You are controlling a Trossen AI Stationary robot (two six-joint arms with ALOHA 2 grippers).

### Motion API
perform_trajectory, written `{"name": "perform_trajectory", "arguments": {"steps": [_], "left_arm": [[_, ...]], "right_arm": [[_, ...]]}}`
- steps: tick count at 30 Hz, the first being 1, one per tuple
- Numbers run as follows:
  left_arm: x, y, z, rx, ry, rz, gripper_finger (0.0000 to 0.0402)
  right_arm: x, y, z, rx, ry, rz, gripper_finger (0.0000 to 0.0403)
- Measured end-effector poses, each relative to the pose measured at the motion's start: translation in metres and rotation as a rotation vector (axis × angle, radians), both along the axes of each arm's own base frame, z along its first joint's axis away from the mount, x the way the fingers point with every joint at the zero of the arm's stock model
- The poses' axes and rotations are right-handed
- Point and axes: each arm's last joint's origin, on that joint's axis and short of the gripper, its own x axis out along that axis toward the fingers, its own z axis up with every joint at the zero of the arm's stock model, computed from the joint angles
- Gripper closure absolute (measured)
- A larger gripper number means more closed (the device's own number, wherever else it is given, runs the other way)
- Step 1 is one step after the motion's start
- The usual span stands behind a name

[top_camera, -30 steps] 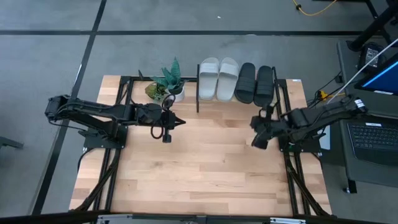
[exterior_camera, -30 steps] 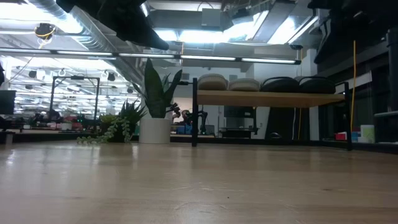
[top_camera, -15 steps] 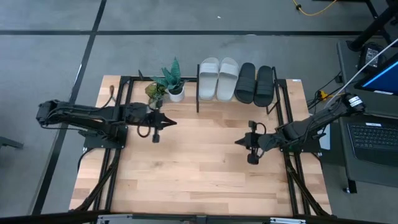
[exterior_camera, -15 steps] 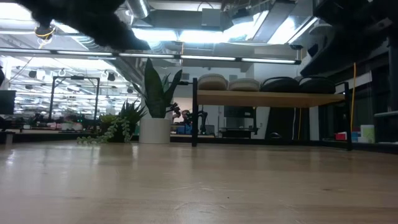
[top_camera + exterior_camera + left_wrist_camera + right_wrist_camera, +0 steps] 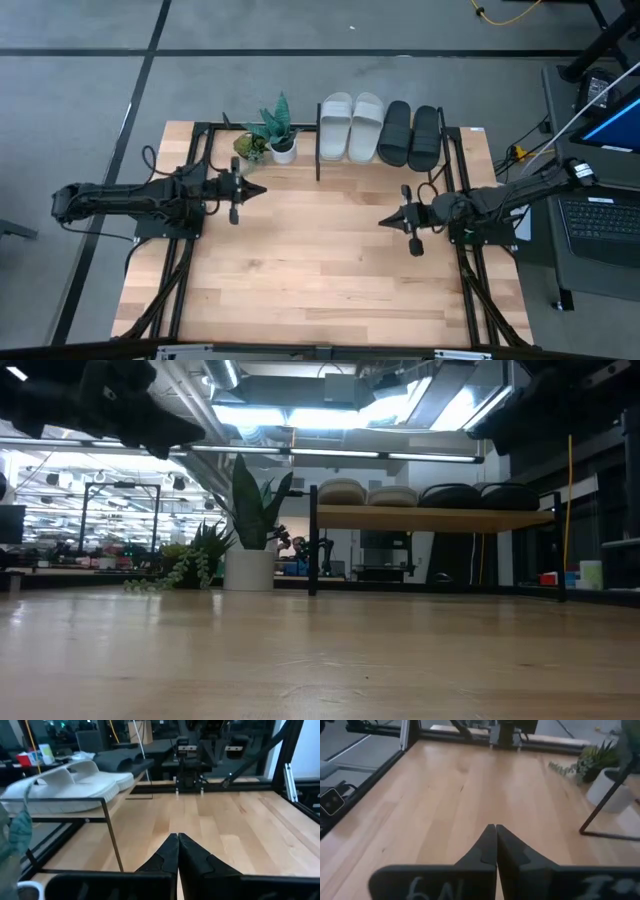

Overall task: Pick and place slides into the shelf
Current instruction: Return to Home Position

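Black and tapered, the left jaws are pressed tip to tip in the left wrist view and hold nothing. The right jaws are closed the same way in the right wrist view, also empty, with bare wood beneath both. The left arm (image 5: 130, 197) lies stretched along the left side of the tabletop (image 5: 320, 280), its tip just short of the potted plant (image 5: 272, 138). The right arm (image 5: 500, 200) lies along the right side, its tip pointing in toward the middle. At the far edge all four slides sit side by side on the shelf (image 5: 430, 517), the pale pair (image 5: 351, 127) nearest the plant and the black pair (image 5: 410, 133) beside them. No slide is left on the tabletop, so the placing looks finished and only the retreat to rest appears to remain. Against a second ago, the left arm has drawn back toward its own edge, so its tip sits farther from the centre and clear of the plant. The right arm was then bunched up close under the black pair; it has since levelled out, its tip away from the shelf. In the low view the dark bulk of the left arm has slid toward the upper corner. The slides and the plant have not shifted.
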Motion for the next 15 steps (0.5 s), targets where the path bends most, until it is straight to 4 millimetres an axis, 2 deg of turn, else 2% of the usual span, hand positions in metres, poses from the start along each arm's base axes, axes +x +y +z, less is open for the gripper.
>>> {"name": "perform_trajectory", "arguments": {"steps": [6, 11, 15], "left_arm": [[-0.014, -0.002, -0.001, 0.01, -0.036, 0.006, 0.0401], [-0.021, -0.003, -0.013, -0.009, -0.033, 0.042, 0.0402], [-0.025, -0.003, -0.022, -0.027, -0.049, 0.044, 0.0402]], "right_arm": [[-0.009, -0.018, 0.009, -0.024, -0.037, -0.002, 0.0402], [-0.015, -0.029, 0.014, -0.058, -0.073, -0.006, 0.0402], [-0.02, -0.035, 0.01, -0.045, -0.081, 0.001, 0.0402]]}}
